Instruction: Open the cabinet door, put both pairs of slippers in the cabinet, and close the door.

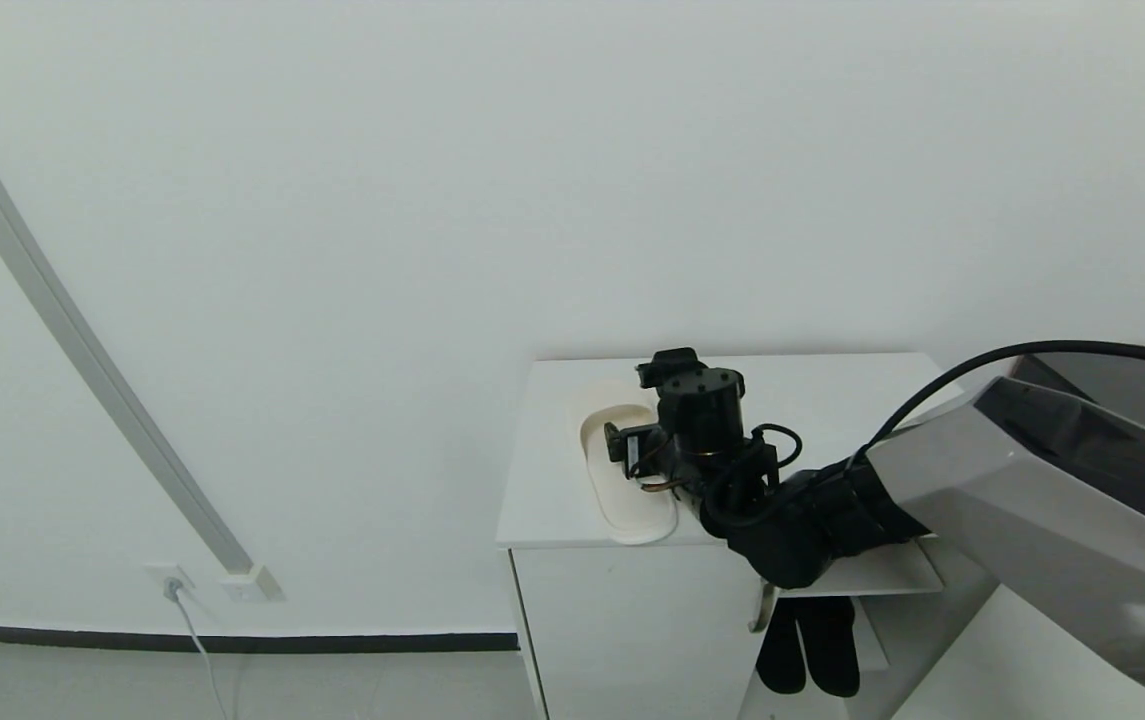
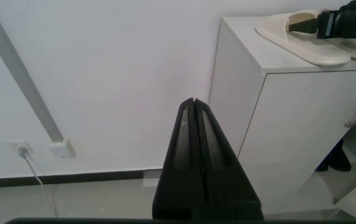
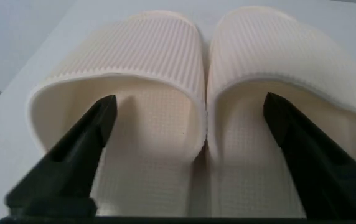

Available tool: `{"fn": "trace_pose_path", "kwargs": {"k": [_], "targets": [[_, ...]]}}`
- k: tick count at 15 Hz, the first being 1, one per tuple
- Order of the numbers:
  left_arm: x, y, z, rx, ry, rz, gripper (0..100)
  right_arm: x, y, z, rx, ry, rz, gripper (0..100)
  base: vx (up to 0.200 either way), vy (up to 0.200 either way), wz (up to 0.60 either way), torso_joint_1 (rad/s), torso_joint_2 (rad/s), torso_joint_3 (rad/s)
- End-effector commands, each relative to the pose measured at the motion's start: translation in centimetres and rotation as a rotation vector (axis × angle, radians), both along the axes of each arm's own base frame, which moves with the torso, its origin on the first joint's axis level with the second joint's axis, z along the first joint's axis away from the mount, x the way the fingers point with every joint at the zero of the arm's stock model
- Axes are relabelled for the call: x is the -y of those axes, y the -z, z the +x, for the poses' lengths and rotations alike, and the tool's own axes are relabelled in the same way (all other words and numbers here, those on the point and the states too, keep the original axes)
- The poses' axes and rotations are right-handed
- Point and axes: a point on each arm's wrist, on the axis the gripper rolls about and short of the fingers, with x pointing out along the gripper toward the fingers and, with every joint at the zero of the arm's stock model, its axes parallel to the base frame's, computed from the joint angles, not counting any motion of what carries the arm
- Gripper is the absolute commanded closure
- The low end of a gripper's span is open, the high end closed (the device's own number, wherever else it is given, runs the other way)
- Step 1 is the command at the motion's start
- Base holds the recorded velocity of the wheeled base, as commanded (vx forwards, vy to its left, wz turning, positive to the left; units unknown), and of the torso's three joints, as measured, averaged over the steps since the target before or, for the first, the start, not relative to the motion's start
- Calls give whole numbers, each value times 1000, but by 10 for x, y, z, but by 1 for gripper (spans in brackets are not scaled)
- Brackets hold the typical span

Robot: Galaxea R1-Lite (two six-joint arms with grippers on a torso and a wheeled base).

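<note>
Two cream slippers [image 3: 159, 56] atop the cabinet [image 1: 832, 400] sit within wide right jaws, left jaws closed, black slippers [image 1: 812, 645] shelved below.

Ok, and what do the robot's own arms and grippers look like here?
The right arm has an angular grey shell with a glossy dark panel, a black fabric-like cover at the wrist and a black cylindrical end module; a thick black cable arcs over it. The right gripper has black wedge-shaped fingers; the left gripper has long tapering black ones with narrow tips.
</note>
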Motion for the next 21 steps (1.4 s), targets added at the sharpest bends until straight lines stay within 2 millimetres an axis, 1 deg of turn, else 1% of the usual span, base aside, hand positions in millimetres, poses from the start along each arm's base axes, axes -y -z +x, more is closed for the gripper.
{"fn": "trace_pose_path", "kwargs": {"k": [1, 6, 7, 8, 9, 10, 11, 12, 13, 14, 15, 16, 17, 18, 19, 20, 21], "targets": [[0, 0, 0, -1, 0, 0, 100, 0, 1, 2, 1, 1, 2, 100, 0, 0, 0, 0, 0, 0], [0, 0, 0, -1, 0, 0, 100, 0, 0, 1, 3, 2, 5, 100, 0, 0, 0, 0, 0, 0], [0, 0, 0, -1, 0, 0, 100, 0, -2, 0, 8, 1, 9, 100, 0, 0, 0, 0, 0, 0], [0, 0, 0, -1, 0, -2, 100, 2, -11, -2, 27, 3, 25, 100, 0, 0, 0, 0, 0, 0], [0, 0, 0, -1, 0, -2, 100, 10, -31, -11, 46, 0, 42, 100, 0, 0, 0, 0, 0, 0], [0, 0, 0, -1, 0, 0, 100, 19, -44, -24, 48, -12, 44, 100, 0, 0, 0, 0, 0, 0], [0, 0, 0, -1, 0, 2, 100, 25, -51, -36, 43, -34, 42, 100, 0, 0, 0, 0, 0, 0], [0, 0, 0, -1, 0, 0, 100, 38, -58, -54, 31, -61, 37, 100, 0, 0, 0, 0, 0, 0], [0, 0, 0, -1, 0, 2, 100, 50, -63, -70, 22, -79, 33, 100, 0, 0, 0, 0, 0, 0], [0, 0, 0, -1, 0, 2, 100, 64, -69, -90, 16, -99, 34, 100, 0, 0, 0, 0, 0, 0], [0, 0, 0, -1, 0, 2, 100, 70, -69, -98, 9, -108, 30, 100, 0, 0, 0, 0, 0, 0], [0, 0, 0, -1, 0, 3, 100, 87, -74, -124, -1, -152, 28, 100, 0, 0, 0, 0, 0, 0], [0, 0, 0, -1, 2, 3, 100, 95, -76, -139, -3, -170, 28, 100, 0, 0, 0, 0, 0, 0], [0, 0, 0, -1, 2, 3, 100, 100, -79, -148, 2, -182, 32, 100, 0, 0, 0, 0, 0, 0], [0, 0, 0, -1, 2, 3, 100, 104, -84, -163, 3, -216, 38, 100, 0, 0, 0, 0, 0, 0], [0, 0, 0, -1, 2, 3, 100, 104, -83, -170, -11, -234, 26, 100, 0, 0, 0, 0, 0, 0], [0, 0, 0, -1, 2, 3, 100, 104, -82, -170, -17, -235, 23, 100, 0, 0, 0, 0, 0, 0]]}}
